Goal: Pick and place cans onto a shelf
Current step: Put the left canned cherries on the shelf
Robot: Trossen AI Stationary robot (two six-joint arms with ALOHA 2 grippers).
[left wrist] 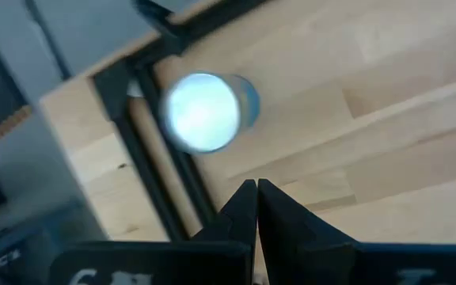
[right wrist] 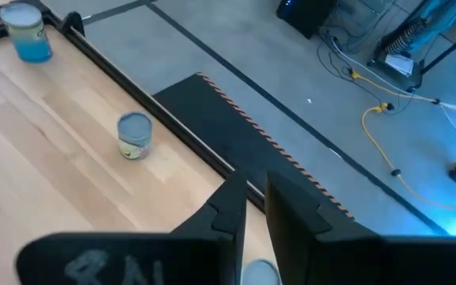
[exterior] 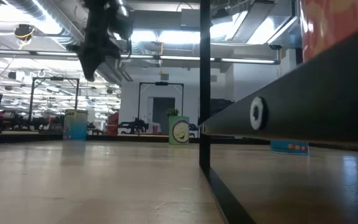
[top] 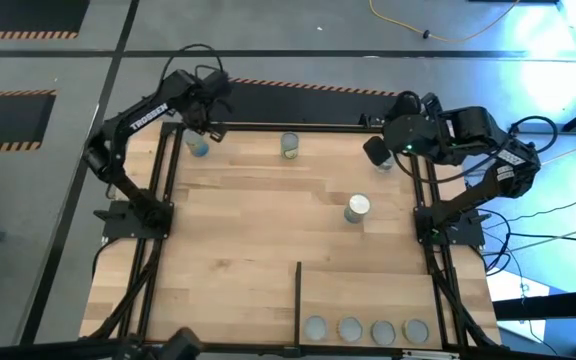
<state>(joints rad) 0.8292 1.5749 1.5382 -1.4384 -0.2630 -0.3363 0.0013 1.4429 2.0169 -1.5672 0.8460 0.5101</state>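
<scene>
left claw [left wrist: 256,190] shut, empty, above blue can [left wrist: 206,111], not touching

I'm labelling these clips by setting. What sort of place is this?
Probably a robotics lab or workshop: hazard-striped tape on a grey concrete floor, loose cables lying around, and exposed ceiling ducts over benches of equipment.

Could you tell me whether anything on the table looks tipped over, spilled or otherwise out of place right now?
Nothing stands out. Four cans stand upright in a neat row on the shelf. The blue can, the green can and the middle can all stand upright on the tabletop, with no spill or damage visible.
</scene>
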